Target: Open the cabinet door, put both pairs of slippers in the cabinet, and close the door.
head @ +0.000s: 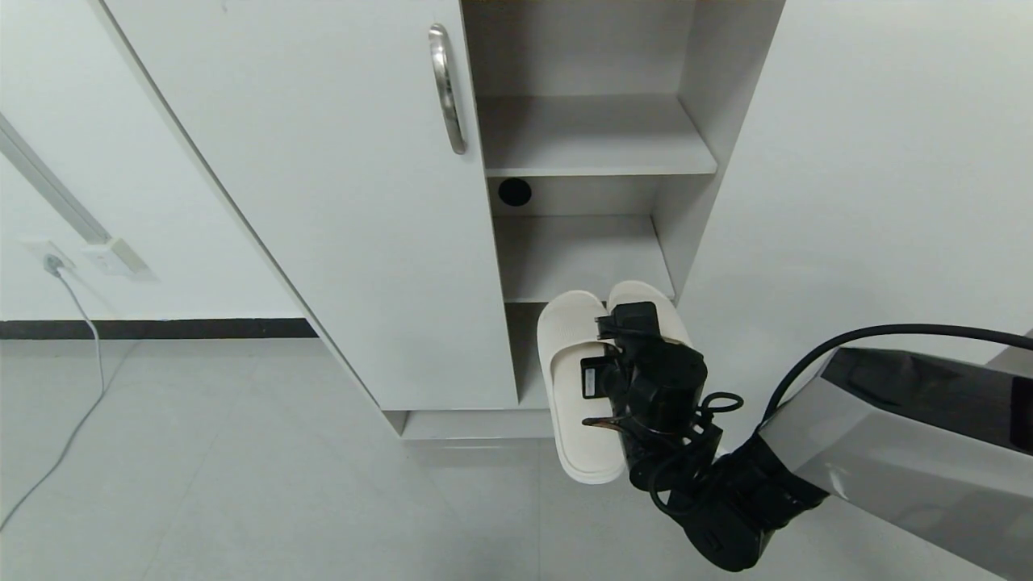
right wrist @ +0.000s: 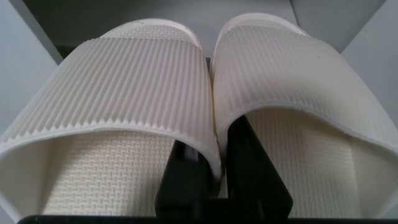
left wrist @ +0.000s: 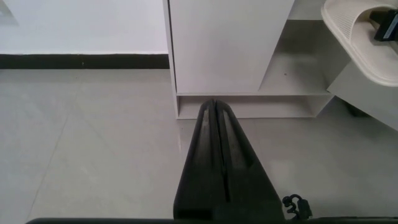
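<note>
Your right gripper (head: 623, 324) is clamped on the pair of cream slippers (head: 569, 379). It has one finger inside each and pinches their inner edges together. The slippers sit side by side in the air, toes toward the cabinet (head: 718, 89). They are just in front of its lower openings, to the right of the closed door (head: 323, 202). Your left gripper (left wrist: 214, 106) hangs low over the floor (left wrist: 93, 137), on the near side of the cabinet's base. Its fingers are pressed together and hold nothing.
</note>
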`<state>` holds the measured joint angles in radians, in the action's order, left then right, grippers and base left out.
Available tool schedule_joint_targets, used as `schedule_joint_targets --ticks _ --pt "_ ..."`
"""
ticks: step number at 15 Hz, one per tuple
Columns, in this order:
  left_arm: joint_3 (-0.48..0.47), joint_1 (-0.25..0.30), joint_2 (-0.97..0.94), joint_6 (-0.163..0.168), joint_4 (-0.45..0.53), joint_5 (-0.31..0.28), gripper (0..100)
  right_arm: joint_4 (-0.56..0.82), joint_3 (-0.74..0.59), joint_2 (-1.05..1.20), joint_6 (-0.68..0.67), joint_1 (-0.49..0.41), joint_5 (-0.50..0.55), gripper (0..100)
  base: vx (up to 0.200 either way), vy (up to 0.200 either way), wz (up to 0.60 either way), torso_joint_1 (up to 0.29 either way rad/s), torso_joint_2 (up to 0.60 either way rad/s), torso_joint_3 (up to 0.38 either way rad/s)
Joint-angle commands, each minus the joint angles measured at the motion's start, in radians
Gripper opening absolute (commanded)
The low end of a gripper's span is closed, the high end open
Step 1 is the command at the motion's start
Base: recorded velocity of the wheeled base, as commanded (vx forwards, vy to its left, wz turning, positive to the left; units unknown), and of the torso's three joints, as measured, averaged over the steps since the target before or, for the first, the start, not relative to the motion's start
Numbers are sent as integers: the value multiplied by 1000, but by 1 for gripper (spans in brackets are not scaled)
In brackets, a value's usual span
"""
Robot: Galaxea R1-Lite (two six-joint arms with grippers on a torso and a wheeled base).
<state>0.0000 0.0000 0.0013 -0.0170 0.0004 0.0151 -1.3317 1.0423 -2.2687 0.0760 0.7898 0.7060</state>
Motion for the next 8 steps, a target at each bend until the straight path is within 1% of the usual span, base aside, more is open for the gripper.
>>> schedule_joint_targets --ticks 1,8 --pt "0 0 2 0 0 0 0 0 -1 5 1 0 0 0 200 0 0 -2 2 -2" --pt "0 0 0 2 0 -1 0 -1 -1 -6 -1 12 0 0 200 0 0 0 2 2"
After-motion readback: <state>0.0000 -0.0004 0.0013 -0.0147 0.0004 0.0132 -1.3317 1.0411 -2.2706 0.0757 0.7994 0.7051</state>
